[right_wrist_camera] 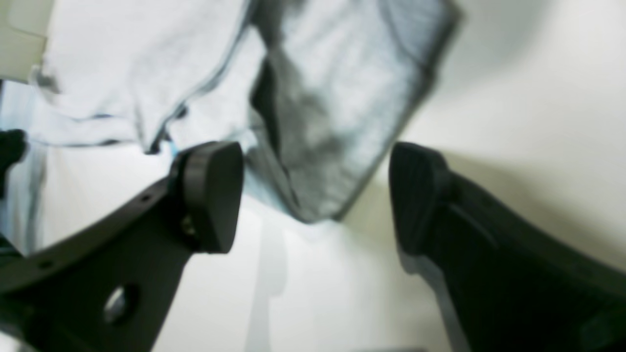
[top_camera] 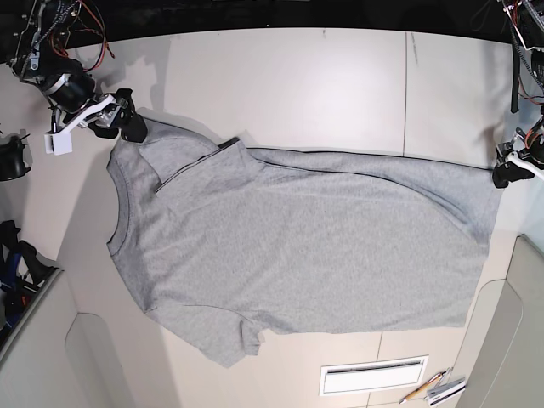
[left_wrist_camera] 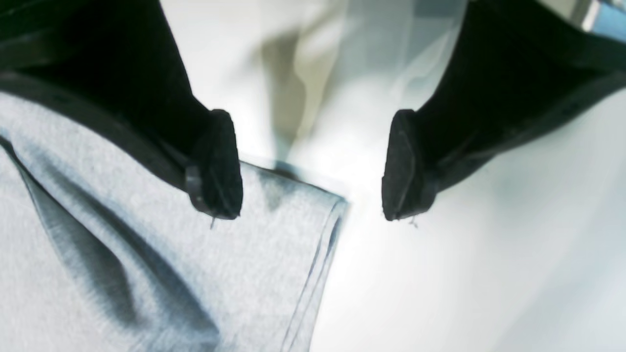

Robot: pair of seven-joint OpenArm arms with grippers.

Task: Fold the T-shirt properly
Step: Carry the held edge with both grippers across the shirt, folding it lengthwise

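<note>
Grey cotton everywhere, and it looks like we're lining up the first grab, so next both the left gripper [left_wrist_camera: 312, 165] and right gripper [right_wrist_camera: 317, 198], fingers spread around nothing gripped, should pinch the corners of the T-shirt [top_camera: 306, 246], sprawled wrinkly across the table [top_camera: 323, 76].

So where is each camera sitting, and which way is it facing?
Left wrist: on the left arm, facing its open black gripper and a grey cotton T-shirt's corner.
Right wrist: on the right arm, past its open black gripper to another shirt corner.
Base: above, looking down at the whole shirt; both arms' ends show.
Base and left wrist share the shirt's right-hand upper corner.
</note>
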